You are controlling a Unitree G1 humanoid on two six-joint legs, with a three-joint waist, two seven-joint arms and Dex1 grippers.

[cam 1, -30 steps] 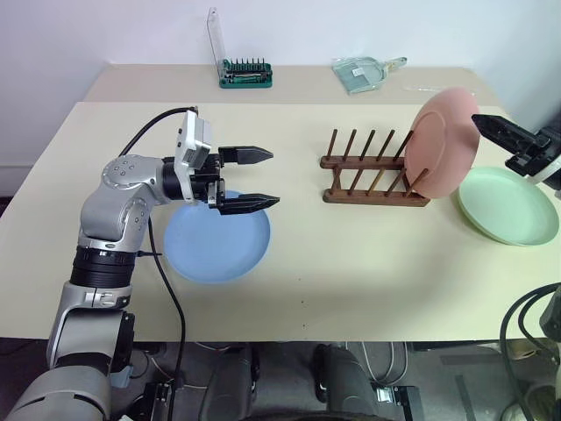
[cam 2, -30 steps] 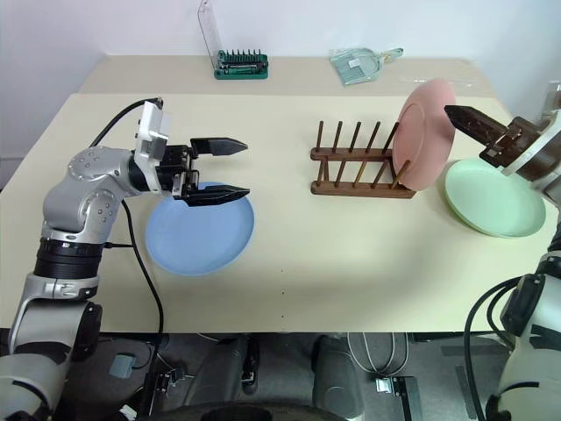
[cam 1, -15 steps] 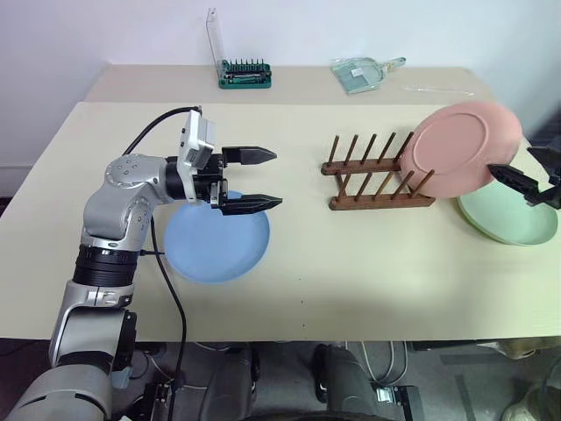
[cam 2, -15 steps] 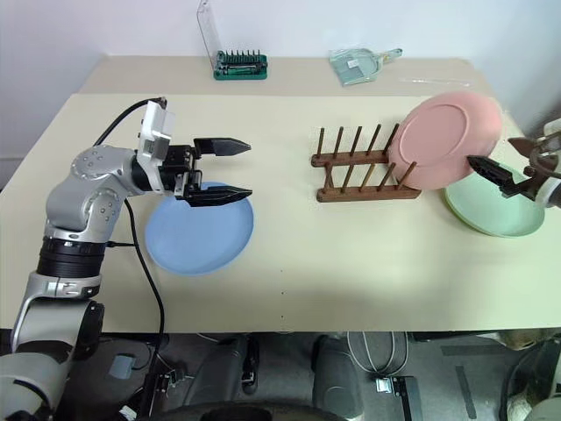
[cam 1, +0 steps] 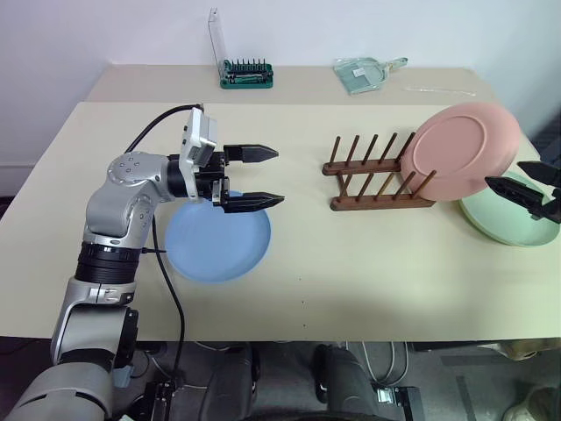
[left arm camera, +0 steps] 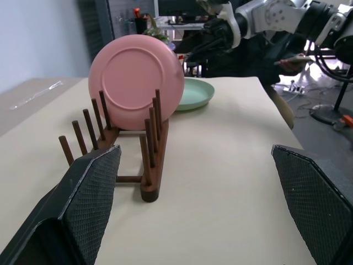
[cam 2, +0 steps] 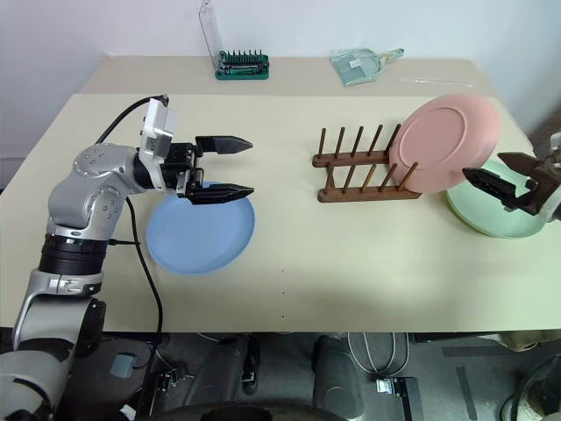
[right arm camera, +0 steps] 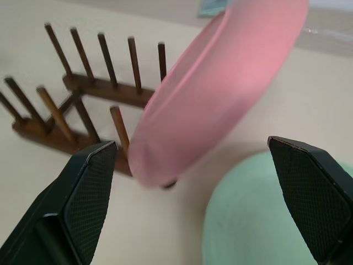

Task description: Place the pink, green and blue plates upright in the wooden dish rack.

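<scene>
The pink plate [cam 1: 465, 149] stands tilted in the right end of the wooden dish rack [cam 1: 372, 180], leaning over to the right past the last pegs. The green plate [cam 1: 495, 221] lies flat on the table just right of the rack. My right gripper [cam 1: 504, 174] hovers open over it, apart from the pink plate's rim [right arm camera: 220, 83]. On the left, the blue plate [cam 1: 215, 250] lies flat. My left gripper [cam 1: 279, 175] hangs open and level above the blue plate's far edge, pointing toward the rack [left arm camera: 149, 160], with nothing between its fingers.
A green screwdriver-bit holder [cam 1: 245, 74] with a raised clear lid and a clear plastic scoop [cam 1: 366, 72] sit at the table's back. The green plate lies close to the table's right edge [cam 1: 548, 153]. Bare tabletop [cam 1: 351, 263] stretches between the blue plate and the rack.
My right gripper has drawn back to the right and lower, away from the pink plate. The plate has tipped over to lean right, and the rack has turned slightly. The left arm stayed still.
</scene>
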